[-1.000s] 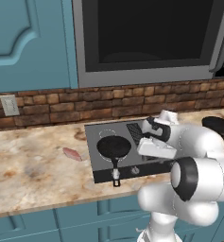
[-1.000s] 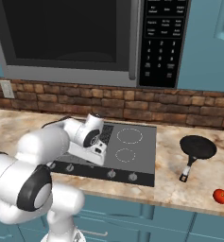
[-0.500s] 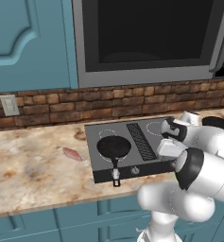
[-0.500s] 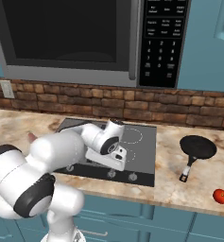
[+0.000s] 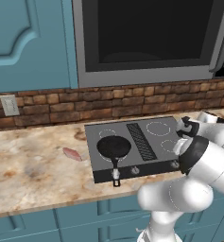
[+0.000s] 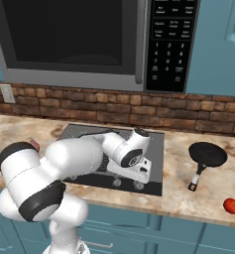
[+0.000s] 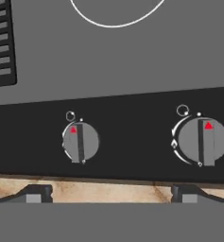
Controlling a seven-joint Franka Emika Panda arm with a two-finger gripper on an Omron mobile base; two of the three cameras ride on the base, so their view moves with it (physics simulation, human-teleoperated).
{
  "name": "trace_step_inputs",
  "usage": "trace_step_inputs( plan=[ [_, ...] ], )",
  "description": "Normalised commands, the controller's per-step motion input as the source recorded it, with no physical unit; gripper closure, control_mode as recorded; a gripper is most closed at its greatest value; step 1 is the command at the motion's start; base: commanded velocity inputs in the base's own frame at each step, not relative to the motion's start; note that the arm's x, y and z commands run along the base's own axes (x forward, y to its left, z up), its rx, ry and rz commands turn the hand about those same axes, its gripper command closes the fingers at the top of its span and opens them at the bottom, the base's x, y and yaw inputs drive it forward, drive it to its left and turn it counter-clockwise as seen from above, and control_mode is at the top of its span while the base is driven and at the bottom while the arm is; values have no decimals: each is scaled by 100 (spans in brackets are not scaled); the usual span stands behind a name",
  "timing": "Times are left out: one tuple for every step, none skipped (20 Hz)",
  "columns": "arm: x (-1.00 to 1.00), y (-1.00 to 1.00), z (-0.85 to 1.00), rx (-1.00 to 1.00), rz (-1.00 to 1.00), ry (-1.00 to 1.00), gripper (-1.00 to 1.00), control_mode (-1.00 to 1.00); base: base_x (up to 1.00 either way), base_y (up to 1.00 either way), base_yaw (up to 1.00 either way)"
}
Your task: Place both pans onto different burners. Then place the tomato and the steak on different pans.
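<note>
On cooktop (image 5: 151,156): 1 pan (image 5: 114,147); counter: 1 pan (image 6: 207,155), 1 tomato (image 6: 231,206), 1 steak (image 5: 72,154); jaws wide.

microwave (image 6: 74,42) above brick backsplash (image 6: 198,116), wall outlet (image 5: 9,105), four knobs (image 7: 80,142)

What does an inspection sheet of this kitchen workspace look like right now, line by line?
Surface: marbled counter carrying a dark cooktop.
Job's things: one pan on the front-left burner; second pan on the counter right of the cooktop; tomato near the counter's front edge; steak left of the cooktop.
Clutter: nothing seen.
End effector: open, empty, above the knobs.
Cables: nothing seen.
Surroundings: microwave, brick backsplash, wall outlet, blue cabinets.
</note>
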Motion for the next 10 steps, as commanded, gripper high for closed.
trace_step_inputs(
  plan=[
    [0, -49, 0, -3, 0, -5, -100, -100, 0, 0, 0],
    [0, -50, 0, -5, 0, -6, -100, -100, 0, 0, 0],
    [0, -51, 0, -5, 0, -6, -100, -100, 0, 0, 0],
    [0, -45, 0, -7, 0, -7, -100, -100, 0, 0, 0],
    [0, -41, 0, -9, 0, -7, -100, -100, 0, 0, 0],
    [0, -39, 0, -9, 0, -7, -100, -100, 0, 0, 0],
    [0, -36, 0, -9, 0, -7, -100, -100, 0, 0, 0],
    [0, -30, 0, -10, 0, -7, -100, -100, 0, 0, 0],
    [0, -31, 0, -9, 0, -7, -100, -100, 0, 0, 0],
    [0, -28, 0, -10, 0, -8, -100, -100, 0, 0, 0]
  ],
)
